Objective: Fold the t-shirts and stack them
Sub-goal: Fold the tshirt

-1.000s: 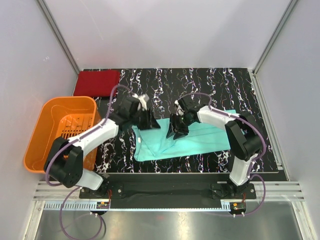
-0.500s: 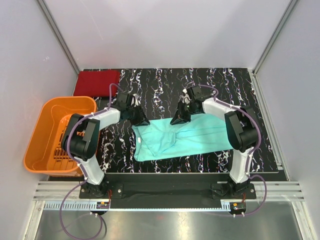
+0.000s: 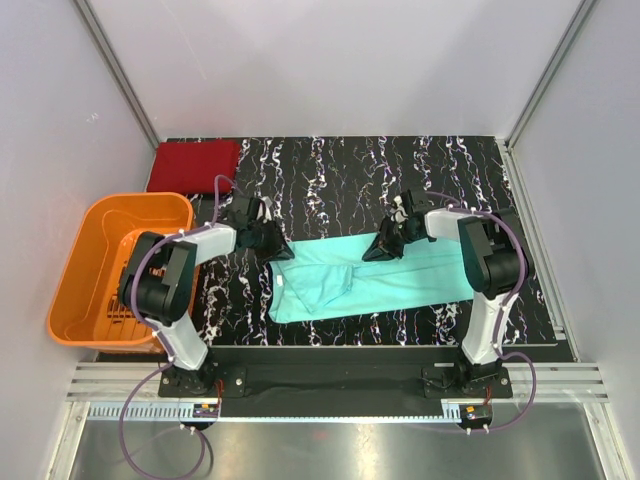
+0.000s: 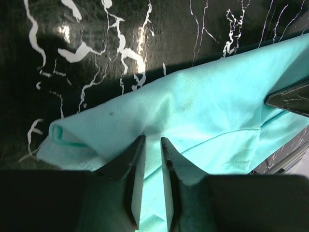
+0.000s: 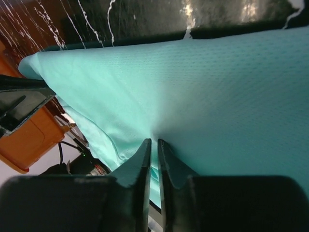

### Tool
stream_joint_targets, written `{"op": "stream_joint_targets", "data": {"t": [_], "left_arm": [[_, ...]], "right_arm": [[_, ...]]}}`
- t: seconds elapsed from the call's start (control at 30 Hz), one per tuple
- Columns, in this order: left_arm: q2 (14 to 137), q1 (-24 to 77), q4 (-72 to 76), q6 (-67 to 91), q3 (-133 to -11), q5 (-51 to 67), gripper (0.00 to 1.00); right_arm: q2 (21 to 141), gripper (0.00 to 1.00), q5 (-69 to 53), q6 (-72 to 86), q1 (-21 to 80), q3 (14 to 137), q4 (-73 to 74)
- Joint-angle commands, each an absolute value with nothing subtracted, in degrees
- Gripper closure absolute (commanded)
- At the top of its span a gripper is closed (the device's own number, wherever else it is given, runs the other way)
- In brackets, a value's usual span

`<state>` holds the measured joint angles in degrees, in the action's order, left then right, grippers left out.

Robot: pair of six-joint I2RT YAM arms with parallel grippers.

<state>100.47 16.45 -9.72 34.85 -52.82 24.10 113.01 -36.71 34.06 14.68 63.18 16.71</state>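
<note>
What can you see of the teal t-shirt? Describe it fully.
The teal t-shirt is a light teal-green, finely textured knit, soft and creased. It lies partly folded lengthwise across the near half of the black marbled table, with a looser flap at its left end. The left gripper and right gripper each touch it just inside its far edge, with no fabric pinched between the fingers.

A robotics lab test cell: plain white panels (image 3: 330, 60) in aluminium framing (image 3: 115, 70) enclose a black marbled table (image 3: 340, 170).
</note>
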Motion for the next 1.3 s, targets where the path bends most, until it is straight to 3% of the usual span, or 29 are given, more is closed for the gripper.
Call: {"op": "stream_joint_targets", "data": {"t": [0.0, 0.13, 0.37, 0.63, 0.83, 0.93, 1.0, 1.07, 1.27], "left_arm": [[92.9, 16.3, -10.6, 32.3, -53.3, 22.0, 0.73], [89.3, 15.9, -13.5, 31.6, -54.6, 20.0, 0.69], [95.3, 15.5, -11.2, 32.9, -57.0, 22.8, 0.72], [101.1, 15.5, -11.3, 33.1, -54.6, 16.5, 0.81], [104.6, 15.5, -11.8, 32.7, -57.5, 13.2, 0.80], [108.3, 15.2, -13.8, 31.7, -62.8, 13.2, 0.79], [110.1, 14.9, -15.9, 29.7, -67.9, 13.1, 0.78], [111.9, 14.9, -17.8, 27.2, -73.9, 12.7, 0.76], [104.6, 14.7, -25.2, 22.5, -82.9, 11.0, 0.55]], "right_arm": [[110.3, 0.80, -32.2, 31.4, 15.1, 62.3, 17.7], [107.6, 0.66, -30.6, 29.6, 15.1, 68.3, 21.6], [110.5, 0.63, -25.6, 27.2, 12.6, 76.9, 28.1], [111.5, 0.60, -18.3, 22.2, 9.0, 75.4, 30.5], [105.0, 0.36, -13.2, 17.7, 10.9, 72.6, 32.5], [101.3, 0.20, -11.4, 15.4, 15.1, 72.2, 33.0], [99.6, 0.15, -10.9, 12.5, 19.5, 72.2, 32.4], [98.0, 0.00, -10.5, 9.7, 22.3, 72.7, 31.9], [99.9, 0.00, -9.4, -1.4, 32.2, 77.4, 32.8]]}}
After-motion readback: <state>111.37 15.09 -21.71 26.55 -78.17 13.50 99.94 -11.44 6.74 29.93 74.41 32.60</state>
